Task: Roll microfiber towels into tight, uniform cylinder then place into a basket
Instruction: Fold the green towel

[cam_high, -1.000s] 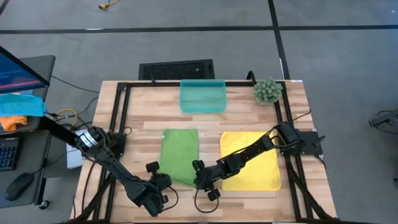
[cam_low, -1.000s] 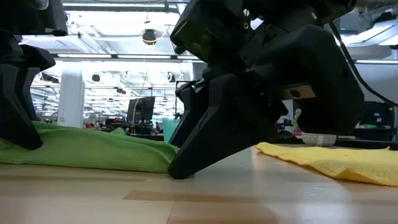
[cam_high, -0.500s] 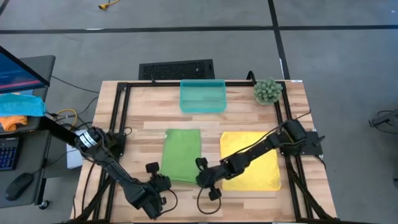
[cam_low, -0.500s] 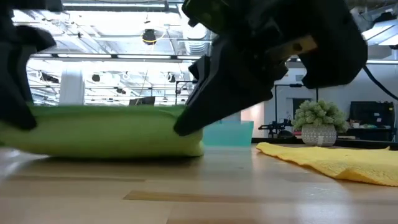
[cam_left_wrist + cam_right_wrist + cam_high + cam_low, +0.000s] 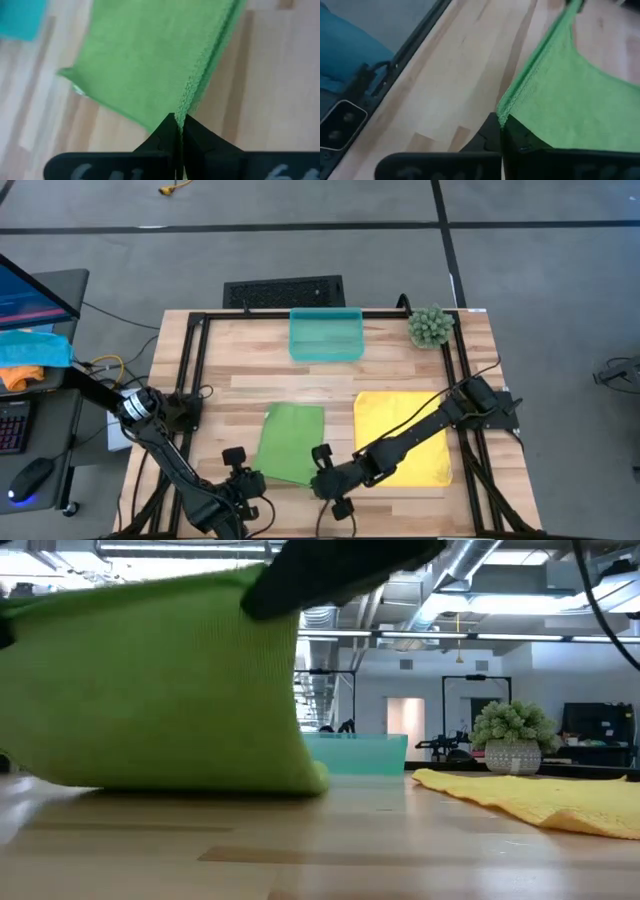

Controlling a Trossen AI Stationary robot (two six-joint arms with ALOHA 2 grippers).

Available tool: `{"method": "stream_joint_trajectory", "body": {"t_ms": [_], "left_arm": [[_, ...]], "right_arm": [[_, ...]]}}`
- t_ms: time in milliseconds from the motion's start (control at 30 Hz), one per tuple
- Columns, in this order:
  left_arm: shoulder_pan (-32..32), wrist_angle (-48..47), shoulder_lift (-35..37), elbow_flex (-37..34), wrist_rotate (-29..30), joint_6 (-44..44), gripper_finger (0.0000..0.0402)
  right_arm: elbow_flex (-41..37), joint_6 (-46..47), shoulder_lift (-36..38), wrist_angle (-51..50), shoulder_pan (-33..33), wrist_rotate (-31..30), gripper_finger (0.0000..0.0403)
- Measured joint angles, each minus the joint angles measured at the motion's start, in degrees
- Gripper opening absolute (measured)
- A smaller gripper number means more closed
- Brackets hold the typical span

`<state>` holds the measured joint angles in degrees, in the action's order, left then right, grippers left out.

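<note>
Hanging lifted at its near edge, the light green towel (image 5: 290, 444) sits toward the front middle of the tabletop (image 5: 240, 370), its two near corners pinched and its far part trailing down to the wood. The left gripper (image 5: 178, 131) has its fingers closed on one near corner, the hem running straight into the meeting fingertips in the left wrist view; the right gripper (image 5: 502, 127) is clamped on the other near corner in the same way. In the low view the raised green cloth fills the left half and the left gripper is mostly out of view past the left edge, while only a dark sliver of an arm shows at the top. The yellow towel (image 5: 405, 436) lies flat toward the front right corner, partly covered by the right arm. The teal basket (image 5: 325, 334) stands at the middle of the far edge, its contents hard to make out, with a small potted plant (image 5: 430, 326) at the far right corner.
</note>
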<state>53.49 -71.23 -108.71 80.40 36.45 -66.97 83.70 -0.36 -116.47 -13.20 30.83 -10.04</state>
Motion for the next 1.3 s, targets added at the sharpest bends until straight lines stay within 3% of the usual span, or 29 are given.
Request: {"method": "stream_joint_trajectory", "body": {"t_ms": [633,1100,1300], "left_arm": [[-10.8,-15.5,0.0,-0.8,7.9,6.7,0.0002],[-20.2,-4.2,0.0,-10.2,13.3,16.4,0.0002],[-24.3,-0.4,0.0,-12.4,12.7,18.7,0.0002]], "right_arm": [[0.4,6.0,0.1,-13.1,-6.4,-16.1,0.0018],[0.3,12.0,0.1,-19.5,-8.6,-17.4,0.0014],[-1.8,12.4,0.0,-18.5,-11.3,-17.3,0.0009]]}}
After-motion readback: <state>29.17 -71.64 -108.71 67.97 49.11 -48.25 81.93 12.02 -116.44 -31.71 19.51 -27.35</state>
